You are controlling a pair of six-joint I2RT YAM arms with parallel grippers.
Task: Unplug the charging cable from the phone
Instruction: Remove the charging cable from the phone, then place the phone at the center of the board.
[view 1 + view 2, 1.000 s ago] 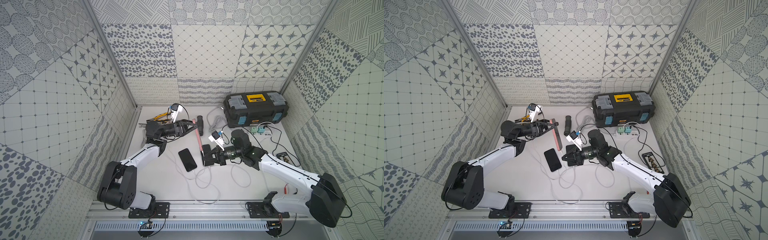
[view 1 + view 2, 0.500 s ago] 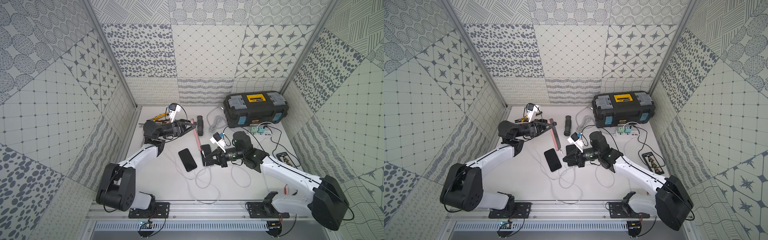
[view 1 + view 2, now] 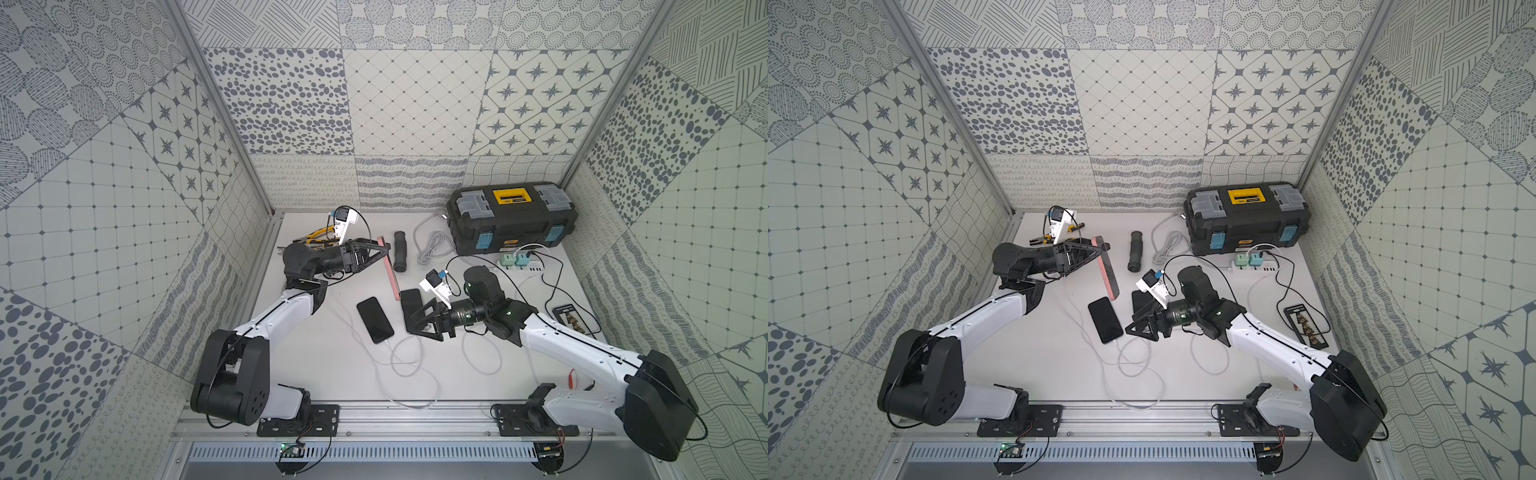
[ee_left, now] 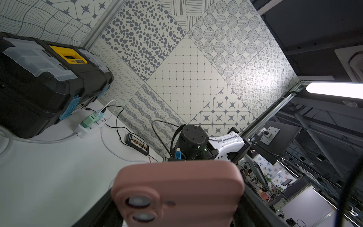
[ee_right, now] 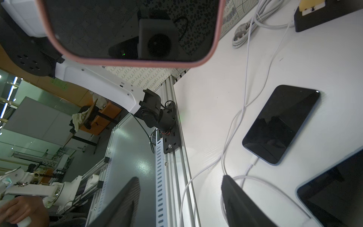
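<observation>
Nothing legible shows anywhere: the print on the yellow label (image 3: pixel 510 196) of the black toolbox (image 3: pixel 469 237), at one o'clock on the table (image 3: pixel 332 365), is too small.

in the left wrist view the pink-cased phone (image 4: pixel 176 194) is blurred and cut off at the edge; beyond it the toolbox (image 4: pixel 39 78) is cut off too.
</observation>
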